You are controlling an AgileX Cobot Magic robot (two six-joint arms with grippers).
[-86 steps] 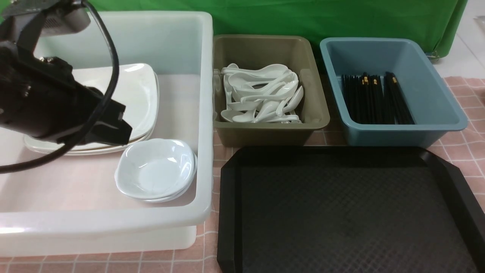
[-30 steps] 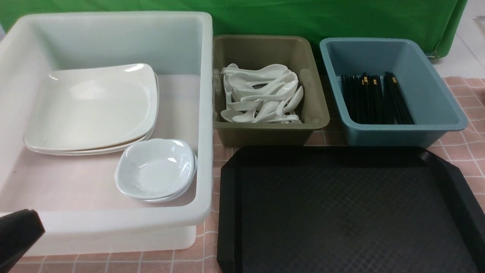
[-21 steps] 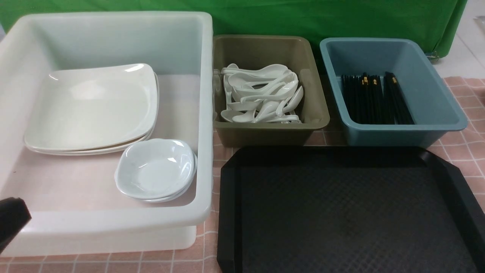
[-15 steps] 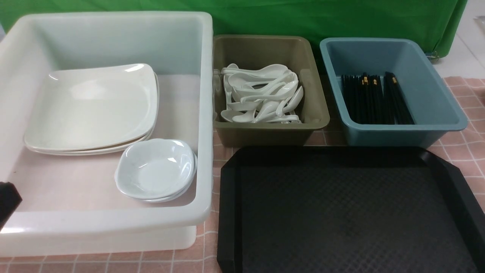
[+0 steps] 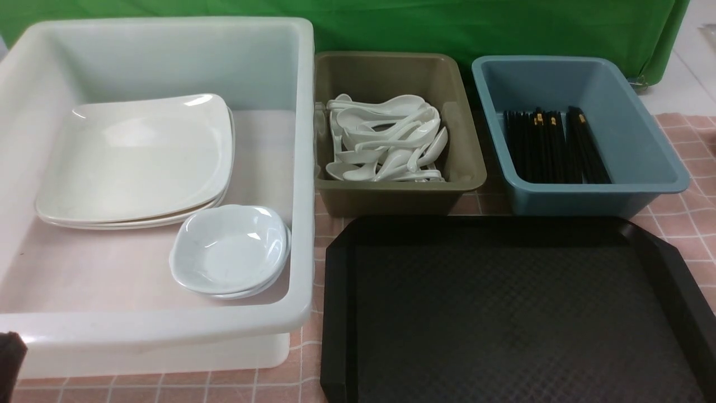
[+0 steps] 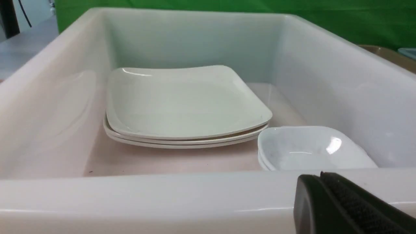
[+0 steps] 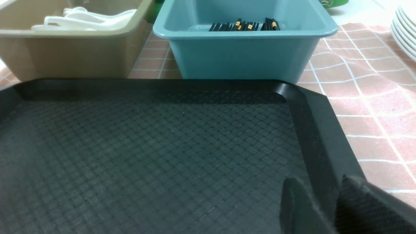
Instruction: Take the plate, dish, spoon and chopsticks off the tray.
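The black tray (image 5: 503,313) lies at the front right with nothing on it; it also shows in the right wrist view (image 7: 146,152). The plate (image 5: 140,157) tops a stack in the white tub (image 5: 302,168), and the dish (image 5: 229,246) tops a small stack beside it. Spoons (image 5: 386,140) fill the olive tub (image 5: 391,193). Chopsticks (image 5: 554,145) lie in the blue tub (image 5: 587,196). My left gripper (image 6: 320,177) is shut and empty, low outside the white tub's near wall, just showing in the front view (image 5: 8,358). My right gripper (image 7: 321,182) is open and empty above the tray's right rim.
The three tubs stand in a row behind and to the left of the tray on a pink checked cloth (image 5: 688,218). A stack of white plates (image 7: 404,29) sits on the table to the right of the blue tub. A green backdrop closes the far side.
My left arm has drawn back out of the white tub, down toward the front left corner, until only a tip shows. The crockery and the tray have not moved.
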